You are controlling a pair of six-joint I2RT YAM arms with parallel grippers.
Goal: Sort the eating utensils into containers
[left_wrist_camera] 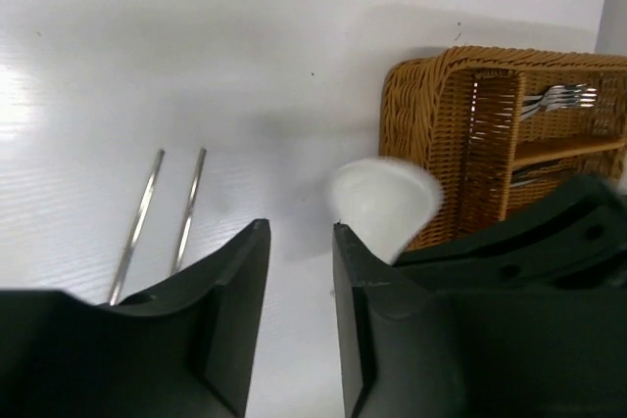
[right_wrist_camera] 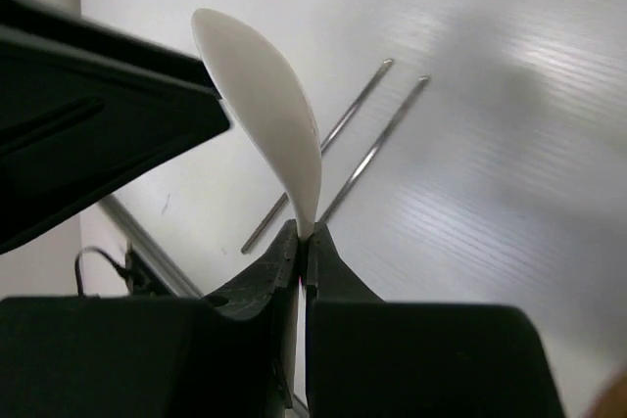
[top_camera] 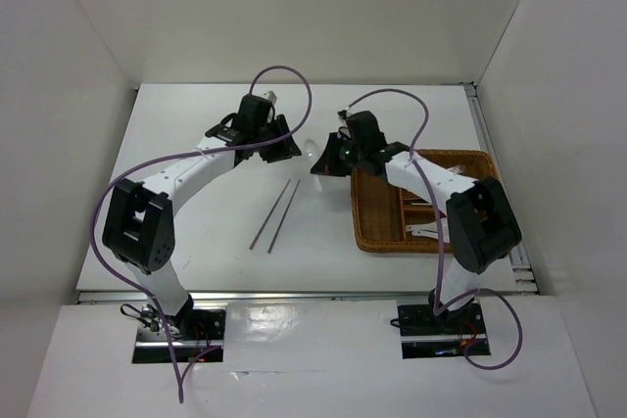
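Spoon point(right_wrist_camera: 265, 95): 1 white, clamped in right jaws; 2 chopsticks point(left_wrist_camera: 140, 212) on table point(top_camera: 176, 115).

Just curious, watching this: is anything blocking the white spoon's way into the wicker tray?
Nothing visible does. The right gripper holds the white spoon beside the wicker tray; the two thin sticks lie off to the other side.

The tray point(top_camera: 392, 245) sits on the right of the surface point(top_camera: 216, 144); forks point(left_wrist_camera: 560, 97) lie in its compartments; two chopsticks point(top_camera: 275, 214) lie side by side to its left; beyond them, the spoon point(right_wrist_camera: 269, 115) sits in the right pincer point(right_wrist_camera: 306, 242), beside the left pincer point(left_wrist_camera: 299, 232).
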